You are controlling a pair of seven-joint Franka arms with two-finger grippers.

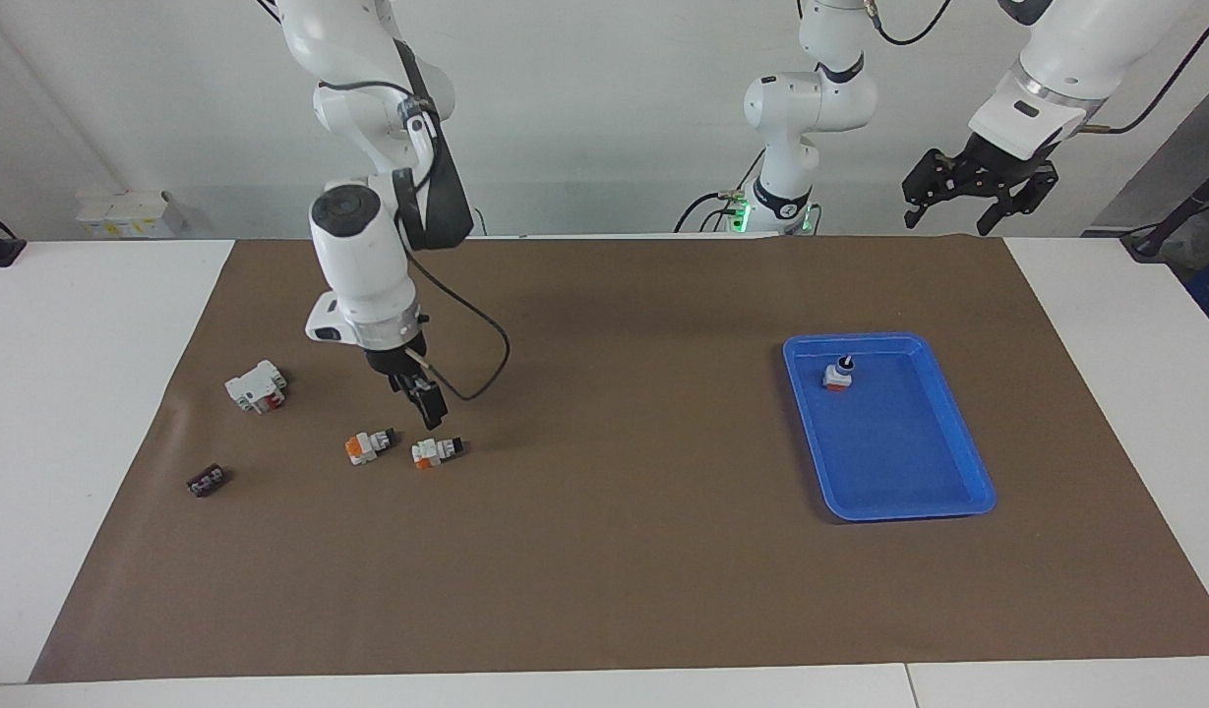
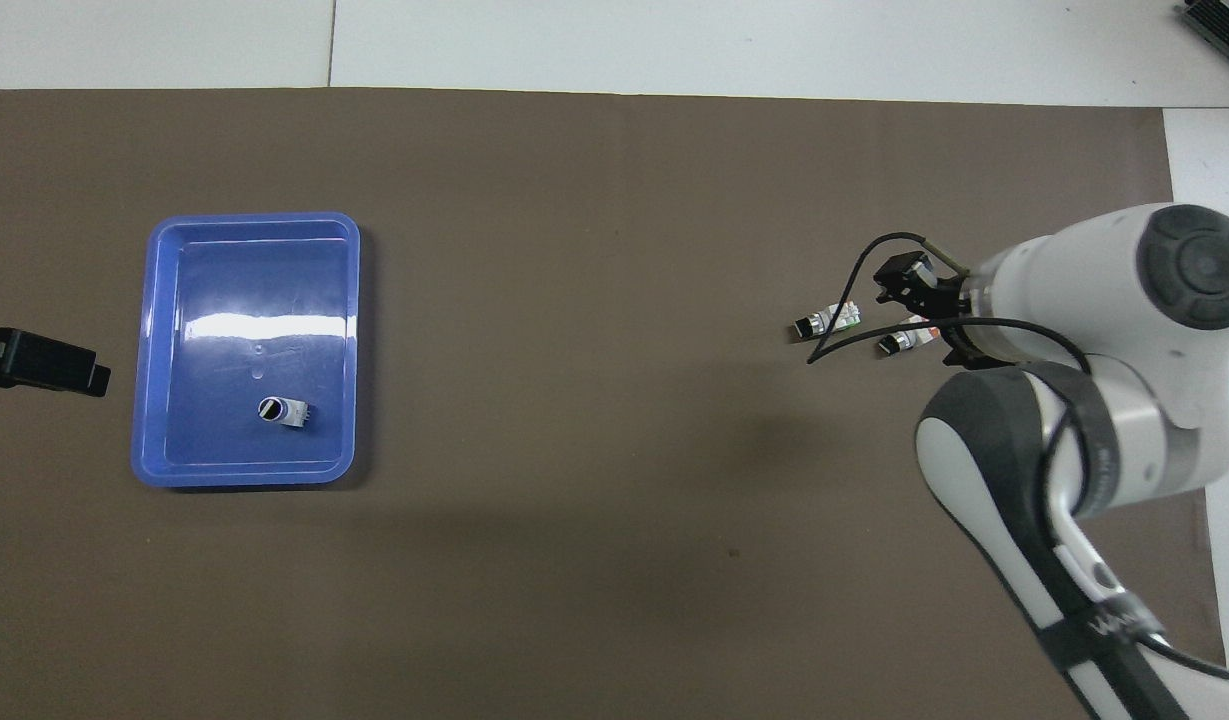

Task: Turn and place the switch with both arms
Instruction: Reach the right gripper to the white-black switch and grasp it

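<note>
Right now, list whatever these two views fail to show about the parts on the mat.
- White block with red part and dark flat piece: missing from the overhead view, where the right arm covers that end.
- Switch under the right end effector: partly covered overhead by it and its cable.
- Switch in the blue tray: knob setting too small to read.
- Left end effector: cut off by the overhead view's edge.

A white table point(image 1: 92, 393) carries a brown mat point(image 1: 604, 570) holding a blue tray point(image 1: 958, 433) and loose switches point(image 1: 437, 451).
</note>
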